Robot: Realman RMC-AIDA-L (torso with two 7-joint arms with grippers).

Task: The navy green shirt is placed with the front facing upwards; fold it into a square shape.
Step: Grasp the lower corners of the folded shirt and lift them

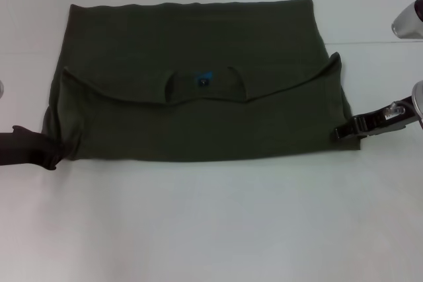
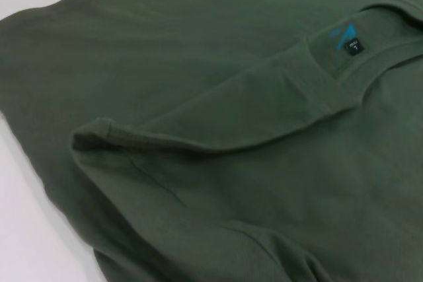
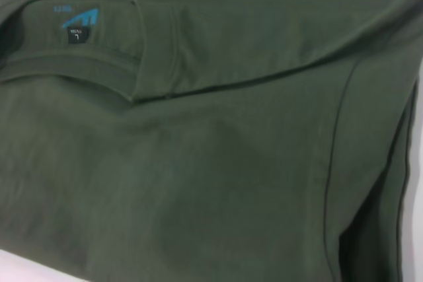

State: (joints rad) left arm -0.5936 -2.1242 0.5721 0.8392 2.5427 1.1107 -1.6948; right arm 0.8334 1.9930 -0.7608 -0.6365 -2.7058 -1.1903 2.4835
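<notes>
The navy green shirt (image 1: 198, 123) lies flat on the white table, doubled over once. Its collar half is folded back over the body, so the neckline and blue-printed neck label (image 1: 203, 79) sit mid-cloth facing up. The label also shows in the left wrist view (image 2: 348, 37) and the right wrist view (image 3: 76, 23). My left gripper (image 1: 51, 155) is low at the shirt's near left corner, touching its edge. At the near right corner, my right gripper (image 1: 340, 132) rests against the shirt's side edge. The sleeves lie at both sides.
White table (image 1: 211, 229) surrounds the shirt, with a wide bare stretch in front of it. A table seam runs along the back right (image 1: 377, 42). Part of the right arm's silver housing (image 1: 408, 21) shows at the upper right edge.
</notes>
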